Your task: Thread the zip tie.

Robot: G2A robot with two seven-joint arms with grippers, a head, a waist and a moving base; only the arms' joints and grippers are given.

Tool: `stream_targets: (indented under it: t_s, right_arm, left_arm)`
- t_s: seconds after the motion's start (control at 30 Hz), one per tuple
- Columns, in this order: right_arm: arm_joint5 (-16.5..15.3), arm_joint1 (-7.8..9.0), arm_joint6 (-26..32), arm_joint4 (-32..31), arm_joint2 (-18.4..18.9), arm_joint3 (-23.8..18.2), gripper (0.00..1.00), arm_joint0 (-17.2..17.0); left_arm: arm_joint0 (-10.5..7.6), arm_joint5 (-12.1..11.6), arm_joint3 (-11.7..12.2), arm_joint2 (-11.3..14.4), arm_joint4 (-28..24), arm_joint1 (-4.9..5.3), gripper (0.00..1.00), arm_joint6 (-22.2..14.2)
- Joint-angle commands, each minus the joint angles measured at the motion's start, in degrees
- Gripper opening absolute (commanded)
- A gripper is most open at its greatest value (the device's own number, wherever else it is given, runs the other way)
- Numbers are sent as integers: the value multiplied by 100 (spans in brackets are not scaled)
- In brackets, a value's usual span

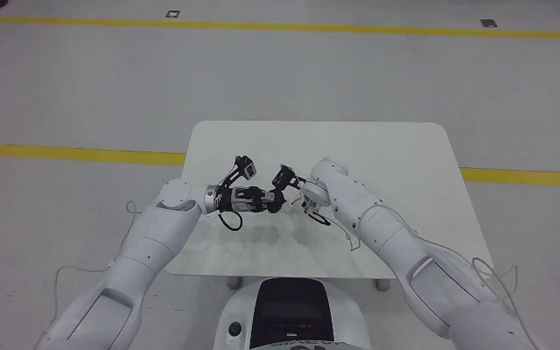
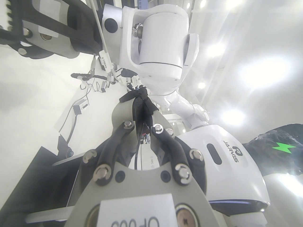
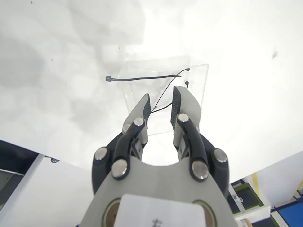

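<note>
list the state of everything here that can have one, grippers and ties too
left gripper: shut on a black strand, likely a zip tie
right gripper: open, fingers apart
thick zip tie: lying flat, unthreaded, head free
thin zip tie: unthreaded, running between the right gripper's fingers; contact unclear
clear container: resting on the white surface, ties lying across it

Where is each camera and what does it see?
Top view: above the arms, looking down on the table; both arms meet over it.
Left wrist view: on that wrist, facing the right arm and ceiling lights; left gripper shut on a zip tie.
Right wrist view: on that wrist, facing down at a clear box and a second zip tie; right gripper open.
Shared: top and right wrist views see the table.
</note>
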Motion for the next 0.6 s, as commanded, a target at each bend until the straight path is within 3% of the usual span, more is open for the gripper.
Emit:
stream_targets:
  t_s: [0.0,0.17,0.23,0.57]
  right_arm:
    - [-5,11,-33,-37,25,-31,24,-24]
    - [-15,36,-68,-101,87,-105,25,-78]
    - [-15,43,-66,-129,109,-120,27,-90]
    - [-12,56,-76,-203,194,-179,30,-150]
  left_arm:
    - [0,0,0,0,0,0,0,0]
    - [0,0,0,0,0,0,0,0]
    - [38,12,-146,-2,57,8,0,172]
    - [444,139,-752,-465,343,286,0,123]
